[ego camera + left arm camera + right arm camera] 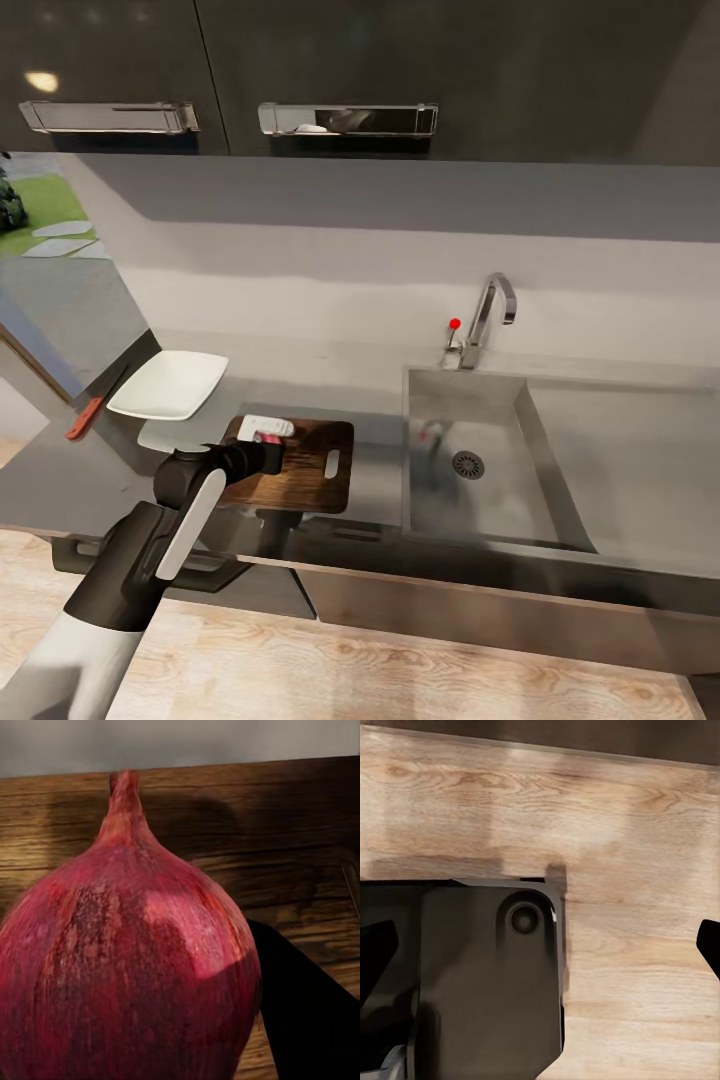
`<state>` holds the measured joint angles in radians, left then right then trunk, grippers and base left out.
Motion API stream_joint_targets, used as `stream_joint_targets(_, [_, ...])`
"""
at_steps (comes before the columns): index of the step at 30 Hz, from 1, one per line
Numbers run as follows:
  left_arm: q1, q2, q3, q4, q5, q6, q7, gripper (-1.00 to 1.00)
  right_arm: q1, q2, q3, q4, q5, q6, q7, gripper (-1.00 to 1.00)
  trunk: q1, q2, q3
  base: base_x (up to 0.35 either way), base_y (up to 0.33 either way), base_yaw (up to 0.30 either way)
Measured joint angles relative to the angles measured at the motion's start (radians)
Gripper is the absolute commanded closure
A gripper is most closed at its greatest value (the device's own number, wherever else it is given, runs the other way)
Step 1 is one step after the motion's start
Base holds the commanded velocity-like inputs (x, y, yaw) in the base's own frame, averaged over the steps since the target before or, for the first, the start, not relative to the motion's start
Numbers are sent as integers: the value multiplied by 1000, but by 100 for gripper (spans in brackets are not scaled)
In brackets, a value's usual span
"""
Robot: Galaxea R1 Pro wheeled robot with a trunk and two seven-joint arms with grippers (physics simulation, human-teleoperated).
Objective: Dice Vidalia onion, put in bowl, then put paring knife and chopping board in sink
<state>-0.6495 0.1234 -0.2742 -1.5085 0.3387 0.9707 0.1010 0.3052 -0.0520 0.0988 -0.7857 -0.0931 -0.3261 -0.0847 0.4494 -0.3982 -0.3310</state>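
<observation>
The left tool [268,452] holds the Vidalia onion [127,967] over the chopping board [310,470], the paring knife [92,406] lying well off to its left on the worktop [60,470].

The left arm reaches forward from the lower left of the head view, white at the upper segment, black with a white stripe along the forearm, bent at the elbow and angled up to the right. Its wrist ends in the left gripper [272,438], held level just above the counter, its fingers closed around a small pinkish bulb. In the right wrist view a dark fingertip [709,943] shows at the edge, over the robot's black base.
</observation>
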Motion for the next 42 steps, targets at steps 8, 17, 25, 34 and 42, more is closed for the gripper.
stream_joint_targets(8, [0, 0, 0, 30, 0, -1, 0, 100, 0, 0, 0, 1, 0, 0, 0, -100, 0, 0, 0, 0, 0, 0])
stream_joint_targets(17, [0, -2, -1, 47, 0, -2, -1, 100, 0, 0, 0, 2, 0, 0, 0, -100, 0, 0, 0, 2, 0, 0])
stream_joint_targets(25, [0, -4, -2, 55, 5, -1, -2, 100, 0, 0, 0, 2, 0, 0, 0, -100, 0, 0, 0, 54, 0, 0])
stream_joint_targets(34, [0, -4, -2, 55, 6, -2, -2, 100, 0, 1, 0, 0, 0, 0, 0, -100, 0, 0, 0, 2, 0, 0])
stream_joint_targets(42, [0, -4, -2, 53, 3, -2, -1, 100, 0, 1, 0, 2, 0, 0, 0, -100, 0, 0, -1, 0, 0, 0])
